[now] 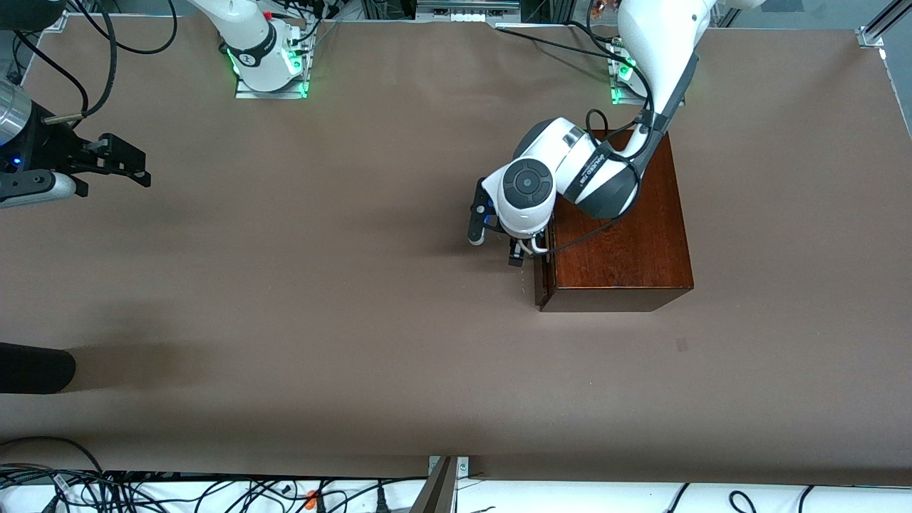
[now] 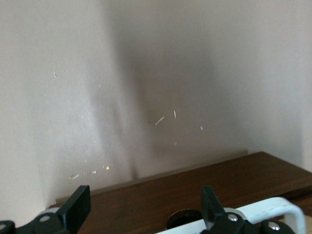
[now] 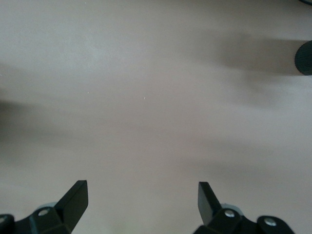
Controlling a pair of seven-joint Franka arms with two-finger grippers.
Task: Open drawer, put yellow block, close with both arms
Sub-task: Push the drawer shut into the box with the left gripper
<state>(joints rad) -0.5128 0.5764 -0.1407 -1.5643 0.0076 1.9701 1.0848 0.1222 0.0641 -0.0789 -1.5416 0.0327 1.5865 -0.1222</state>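
The reddish-brown wooden box (image 1: 627,235) stands toward the left arm's end of the table. Its drawer is pushed in, and only the dark front (image 1: 541,283) shows, facing the table's middle. My left gripper (image 1: 516,253) hangs low in front of the drawer, open, at the white loop handle (image 1: 533,246). In the left wrist view the open left gripper (image 2: 144,204) is over the dark front (image 2: 161,200), with the handle (image 2: 273,210) beside one finger and not gripped. My right gripper (image 1: 135,162) waits open and empty over the table's right-arm end; it also shows in the right wrist view (image 3: 142,195). The yellow block is out of view.
A black rounded object (image 1: 32,367) juts in at the table's right-arm end, nearer the front camera; it also shows in the right wrist view (image 3: 304,57). Cables lie along the table's edge nearest the front camera (image 1: 142,488). The brown table (image 1: 320,285) spreads between the arms.
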